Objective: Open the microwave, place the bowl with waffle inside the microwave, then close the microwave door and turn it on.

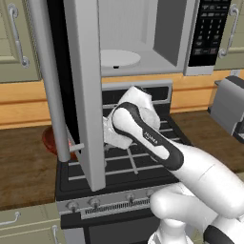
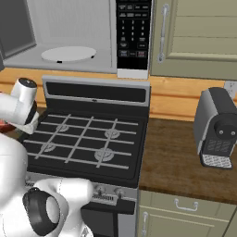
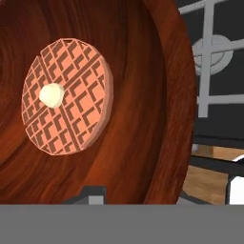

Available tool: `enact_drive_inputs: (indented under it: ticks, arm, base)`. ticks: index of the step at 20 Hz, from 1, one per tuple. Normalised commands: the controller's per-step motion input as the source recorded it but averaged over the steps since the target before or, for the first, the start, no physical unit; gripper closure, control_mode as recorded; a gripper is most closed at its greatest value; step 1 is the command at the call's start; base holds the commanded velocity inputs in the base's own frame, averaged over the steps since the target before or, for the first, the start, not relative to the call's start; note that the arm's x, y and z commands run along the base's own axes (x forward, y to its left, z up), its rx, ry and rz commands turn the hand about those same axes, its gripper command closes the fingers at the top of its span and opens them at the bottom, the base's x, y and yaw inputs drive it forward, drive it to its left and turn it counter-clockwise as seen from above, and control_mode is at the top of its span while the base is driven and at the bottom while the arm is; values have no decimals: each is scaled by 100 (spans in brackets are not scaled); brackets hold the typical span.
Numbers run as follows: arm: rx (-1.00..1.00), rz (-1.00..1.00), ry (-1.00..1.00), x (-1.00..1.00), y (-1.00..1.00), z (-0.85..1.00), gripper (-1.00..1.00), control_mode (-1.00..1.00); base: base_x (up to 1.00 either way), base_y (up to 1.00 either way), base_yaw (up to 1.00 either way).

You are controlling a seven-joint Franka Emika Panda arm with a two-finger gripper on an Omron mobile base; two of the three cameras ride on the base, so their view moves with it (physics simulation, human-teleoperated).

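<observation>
Reddish bowl (image 3: 143,119) rim, waffle (image 3: 66,95) inside

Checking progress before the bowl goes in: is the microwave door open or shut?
Open. The microwave door stands swung out, showing the grey inside and white turntable.

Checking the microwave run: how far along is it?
Done: microwave door is swung open, turntable bare. In hand: gripper is close over the bowl with the waffle; grip can't be confirmed. Left: put the bowl in the microwave, shut the door, start it at the keypad.
</observation>
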Motion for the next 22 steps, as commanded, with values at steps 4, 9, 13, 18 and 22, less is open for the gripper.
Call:
enact_drive_inputs:
  ticks: [4,9,13,18,22]
  arm:
    - [0,-2,-21,-4,-100,100,100,-100]
    - [6,-19,-27,-10,-88,100,100,-100]
    - [2,-22,-28,24,-64,100,100,-100]
    - [0,-31,-23,92,-25,98,100,-100]
    - [1,-38,-12,100,0,77,100,-100]
  base:
    - [0,0,0]
    - [0,0,0]
    - [0,0,0]
    - [0,0,0]
    - [0,0,0]
